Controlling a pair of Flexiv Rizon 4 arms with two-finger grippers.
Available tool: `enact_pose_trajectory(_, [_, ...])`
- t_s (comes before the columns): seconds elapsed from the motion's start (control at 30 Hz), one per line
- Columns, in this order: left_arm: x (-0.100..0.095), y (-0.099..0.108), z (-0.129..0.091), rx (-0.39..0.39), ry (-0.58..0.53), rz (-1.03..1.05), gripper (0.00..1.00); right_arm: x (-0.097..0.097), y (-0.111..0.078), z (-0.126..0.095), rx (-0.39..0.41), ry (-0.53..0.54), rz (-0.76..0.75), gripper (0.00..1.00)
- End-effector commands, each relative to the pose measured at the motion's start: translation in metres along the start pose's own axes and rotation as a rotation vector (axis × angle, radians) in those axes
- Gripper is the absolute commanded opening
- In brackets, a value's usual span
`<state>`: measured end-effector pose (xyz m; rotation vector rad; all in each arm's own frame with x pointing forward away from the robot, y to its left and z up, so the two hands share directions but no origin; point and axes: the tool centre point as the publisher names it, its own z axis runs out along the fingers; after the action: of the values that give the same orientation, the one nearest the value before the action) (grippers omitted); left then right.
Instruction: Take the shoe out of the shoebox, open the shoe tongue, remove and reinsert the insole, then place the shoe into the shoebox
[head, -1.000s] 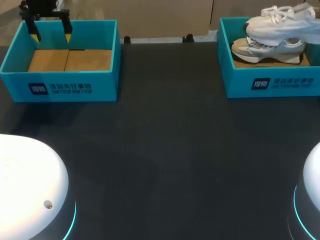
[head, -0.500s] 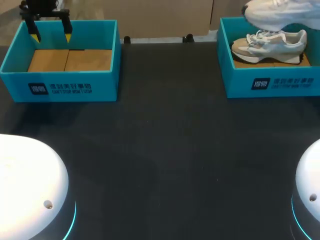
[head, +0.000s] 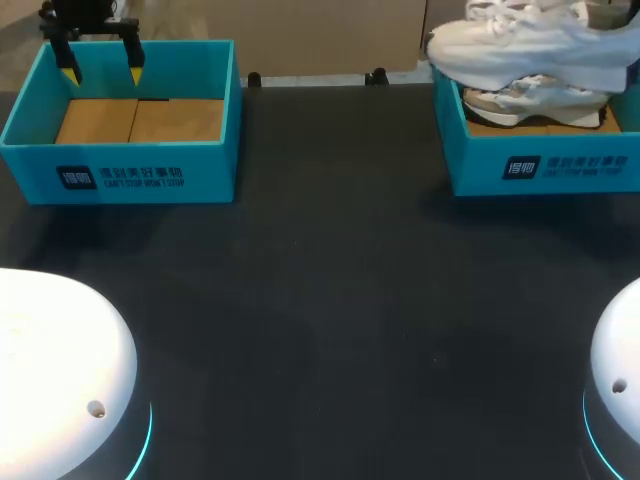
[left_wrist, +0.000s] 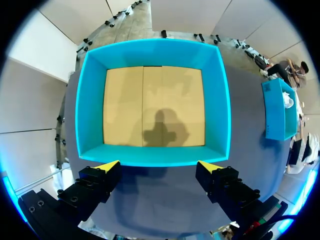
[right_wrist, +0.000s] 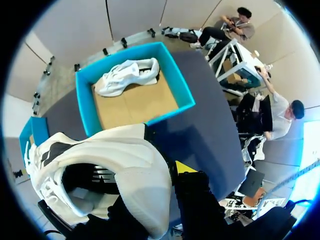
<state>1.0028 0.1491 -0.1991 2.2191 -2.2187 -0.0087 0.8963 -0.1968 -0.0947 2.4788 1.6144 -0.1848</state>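
**Head view.** A teal open-topped cardboard shoebox (head: 540, 165) stands at the far corner of the dark matte surface (head: 330, 280), on the right arm's side. A white lace-up sports shoe (head: 520, 45) is in the air just above the shoebox, overhanging the wall that faces the middle of the surface. A beige-and-white sports shoe (head: 530, 100) lies inside the shoebox. The right tool cannot be made out in this view. A second teal open-topped box (head: 120, 175) with a bare brown floor stands well apart from the shoebox, at the opposite far corner. The left tool (head: 101, 72) hangs over that box's far wall, equally far from the shoebox.

**Left wrist view.** The left tool (left_wrist: 159, 167) is released, its two yellow tips wide apart with nothing between them. The second teal open-topped box (left_wrist: 150, 50) lies ahead of it, with the tool's shadow on the box floor. The shoebox (left_wrist: 277, 115) shows well off to the side, across the surface.

**Right wrist view.** The right tool (right_wrist: 162, 172) grasps the white lace-up sports shoe (right_wrist: 115, 160) at the heel collar. One yellow tip lies against the outside of the heel; the other finger is hidden by the shoe. The shoe hangs above and to the near side of the shoebox (right_wrist: 182, 92). The beige-and-white sports shoe (right_wrist: 127, 75) rests on the shoebox's cardboard floor, against its far wall.
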Motion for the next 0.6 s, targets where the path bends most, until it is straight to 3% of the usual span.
enact_pose_trajectory(0.03, [-0.0003, 0.0007, 0.0002, 0.001, 0.000, 0.000, 1.00, 0.0119, -0.0438, -0.0055, -0.102, -0.017, 0.016, 0.00])
enact_pose_trajectory(0.6, [-0.0003, 0.0007, 0.0002, 0.001, 0.000, 0.000, 1.00, 0.0155, -0.0485, -0.0061, -0.101, -0.015, 0.014, 0.00])
